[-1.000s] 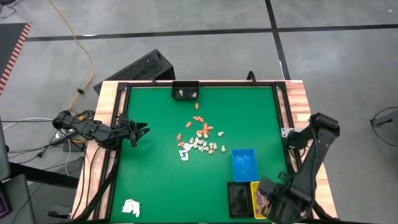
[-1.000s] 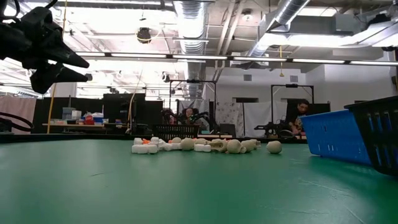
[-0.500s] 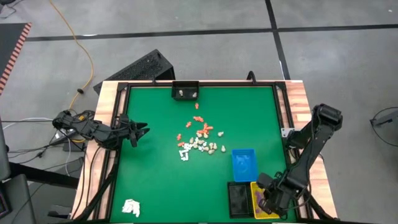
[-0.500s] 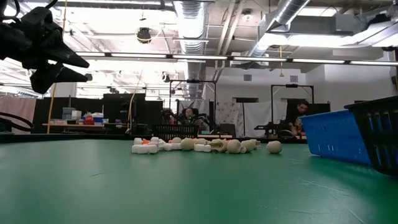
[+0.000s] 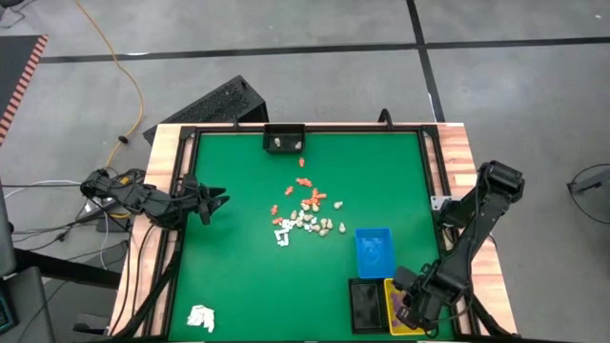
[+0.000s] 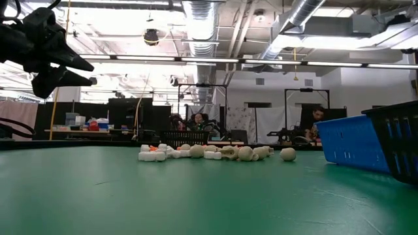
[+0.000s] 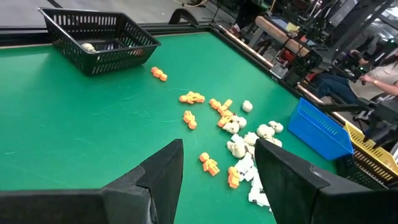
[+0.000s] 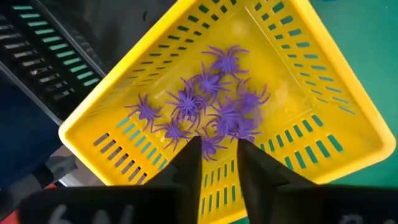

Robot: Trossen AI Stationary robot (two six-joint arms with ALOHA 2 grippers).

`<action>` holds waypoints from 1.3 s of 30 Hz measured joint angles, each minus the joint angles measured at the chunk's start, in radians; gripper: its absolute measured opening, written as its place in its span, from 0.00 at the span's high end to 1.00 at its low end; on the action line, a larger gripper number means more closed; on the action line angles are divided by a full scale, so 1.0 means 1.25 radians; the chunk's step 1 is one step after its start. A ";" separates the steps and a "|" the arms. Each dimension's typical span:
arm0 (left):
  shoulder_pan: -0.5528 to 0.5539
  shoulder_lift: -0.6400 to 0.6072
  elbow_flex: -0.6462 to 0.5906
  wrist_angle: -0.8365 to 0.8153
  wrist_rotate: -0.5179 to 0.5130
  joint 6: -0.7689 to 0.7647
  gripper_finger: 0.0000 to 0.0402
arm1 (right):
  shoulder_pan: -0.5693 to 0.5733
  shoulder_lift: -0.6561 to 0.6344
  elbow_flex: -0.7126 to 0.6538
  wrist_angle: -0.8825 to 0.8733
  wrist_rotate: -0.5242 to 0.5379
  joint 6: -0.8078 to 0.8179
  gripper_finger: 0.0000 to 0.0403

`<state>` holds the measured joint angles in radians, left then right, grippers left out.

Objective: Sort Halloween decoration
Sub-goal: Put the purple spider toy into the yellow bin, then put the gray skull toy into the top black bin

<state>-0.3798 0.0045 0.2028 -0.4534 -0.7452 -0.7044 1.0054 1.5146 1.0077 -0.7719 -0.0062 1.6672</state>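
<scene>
While the right hand hangs just over the yellow tray, its two dark fingers stand a little apart with nothing between them. Under it, inside the tray, lies a bunch of purple spiders. Seen from above, the yellow tray sits at the near right corner of the green worktop, and the right hand covers most of it. A black tray touches the yellow one, and a blue tray sits just beyond them.

Most of the Halloween pieces lie in a loose heap near the middle of the worktop. Orange ones are spread toward the far side, and cream and white ones are bunched closer to the blue tray. From the low camera the heap shows as a short row of little lumps.

A black basket sits at the far edge, with a pale piece or two inside. A white wad lies alone at the near left corner.

The left hand waits above the left side of the worktop, open and holding nothing. People sit in the room far behind the worktop.
</scene>
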 joint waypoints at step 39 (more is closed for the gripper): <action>0.000 0.000 0.000 0.000 0.009 0.000 0.53 | -0.278 -0.356 0.001 0.195 0.460 -0.728 0.54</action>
<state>-0.3801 0.0048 0.2024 -0.4538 -0.7345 -0.7040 0.6578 1.0698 1.0088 -0.5284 0.5688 0.7569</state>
